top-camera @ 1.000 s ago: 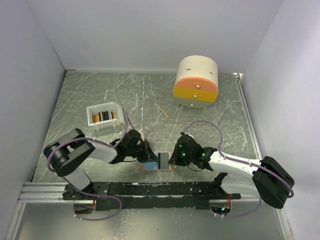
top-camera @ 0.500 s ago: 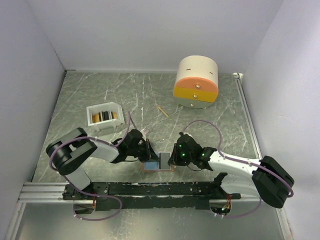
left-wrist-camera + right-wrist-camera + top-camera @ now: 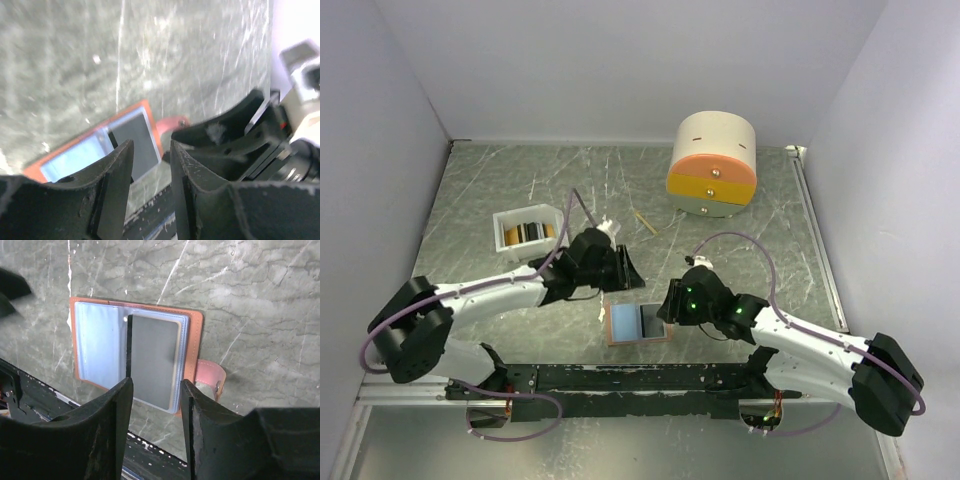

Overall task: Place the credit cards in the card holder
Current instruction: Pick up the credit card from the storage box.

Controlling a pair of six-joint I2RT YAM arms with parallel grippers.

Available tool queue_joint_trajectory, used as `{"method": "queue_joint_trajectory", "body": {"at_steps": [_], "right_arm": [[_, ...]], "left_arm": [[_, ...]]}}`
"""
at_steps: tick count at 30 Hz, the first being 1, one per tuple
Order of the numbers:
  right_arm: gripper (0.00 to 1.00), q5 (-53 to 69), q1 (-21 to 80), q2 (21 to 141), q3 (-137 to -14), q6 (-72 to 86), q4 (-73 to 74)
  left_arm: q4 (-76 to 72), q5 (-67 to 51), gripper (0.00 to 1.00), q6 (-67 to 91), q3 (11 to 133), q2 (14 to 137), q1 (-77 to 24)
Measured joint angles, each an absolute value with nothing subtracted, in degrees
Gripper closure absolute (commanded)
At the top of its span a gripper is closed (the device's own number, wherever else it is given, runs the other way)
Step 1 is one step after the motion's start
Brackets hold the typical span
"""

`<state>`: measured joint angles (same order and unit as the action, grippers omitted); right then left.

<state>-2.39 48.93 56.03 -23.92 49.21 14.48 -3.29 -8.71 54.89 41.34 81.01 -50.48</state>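
The card holder [image 3: 637, 323] lies open on the table near the front edge, salmon-pink rim up, with a light blue left face [image 3: 97, 342]. A dark grey credit card [image 3: 152, 360] sits in its right sleeve, and its snap strap [image 3: 210, 380] sticks out to the right. Black and gold-yellow credit cards [image 3: 528, 234] stand in the white tray [image 3: 510, 218]. My left gripper [image 3: 626, 270] hovers behind the holder, open and empty [image 3: 151, 147]. At the holder's right edge my right gripper [image 3: 667, 306] is also open and empty [image 3: 156, 385].
A round cream, orange and yellow drawer box [image 3: 712, 165] stands at the back right. A thin wooden stick [image 3: 645, 222] lies on the marble table between the box and the tray. The black rail [image 3: 620, 378] runs along the near edge just in front of the holder.
My left gripper has let go of the dark grey card, opened and pulled back and up from it. The right gripper has opened too. The holder now lies spread open, a little larger in view.
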Motion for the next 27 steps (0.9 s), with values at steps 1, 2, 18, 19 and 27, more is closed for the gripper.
{"method": "queue_joint_trajectory", "body": {"at_steps": [1,2,18,19,27], "right_arm": [[0.57,-2.4,48.9,55.8,-24.1,48.9,14.7],[0.57,-2.4,48.9,55.7,-24.3,48.7,14.9],[0.57,-2.2,48.9,55.7,-25.2,46.0,14.9],[0.57,-2.2,48.9,55.6,-25.2,46.0,14.9],[0.57,-2.2,48.9,54.1,-25.2,45.8,14.9]], "left_arm": [[0.0,-7.0,0.55,53.5,43.7,80.2,-49.9],[3.1,-5.3,0.56,52.1,45.8,79.4,-49.0],[34.2,19.5,0.52,31.2,63.8,79.2,-26.3],[34.2,19.7,0.52,30.7,63.8,79.6,-25.8],[35.2,19.9,0.40,24.2,68.5,90.2,-16.2]]}}
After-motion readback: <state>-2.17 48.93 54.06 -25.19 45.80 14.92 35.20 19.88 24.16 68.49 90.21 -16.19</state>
